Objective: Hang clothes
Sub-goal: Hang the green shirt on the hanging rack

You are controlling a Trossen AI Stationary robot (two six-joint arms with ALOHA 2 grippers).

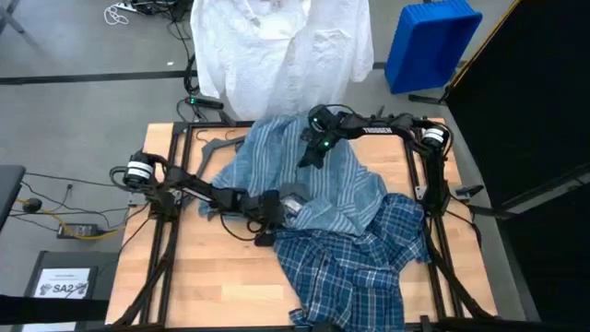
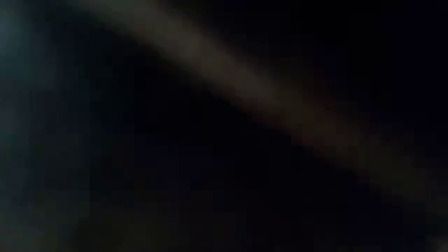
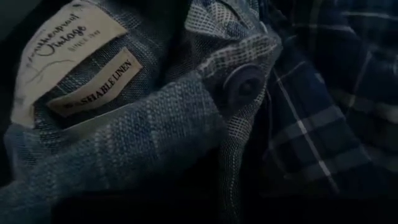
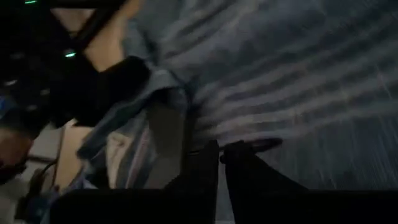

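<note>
The left gripper [image 1: 277, 210] is pressed into the light blue-grey striped linen shirt [image 1: 304, 180] at its collar label [image 3: 68, 59]; its finger state cannot be told. The right gripper [image 4: 221, 152] is closed, its fingers together on the same shirt's fabric. The dark blue plaid shirt [image 1: 355, 263] lies just beside the left gripper. The plain white shirt [image 1: 281, 51] hangs beyond the right gripper.

Right gripper [image 4: 221, 152] is sitting low over the striped shirt [image 4: 298, 81], its two dark fingers [image 4: 202, 168] pressed close with only a thin slit between them. A thin dark curved piece is lying at the tips, off toward three o'clock. Striped cloth is filling everything from twelve round to four o'clock. Bare wooden table [image 4: 102, 56] is peeking out at ten o'clock, under a dark frame bar [image 4: 87, 28].
</note>
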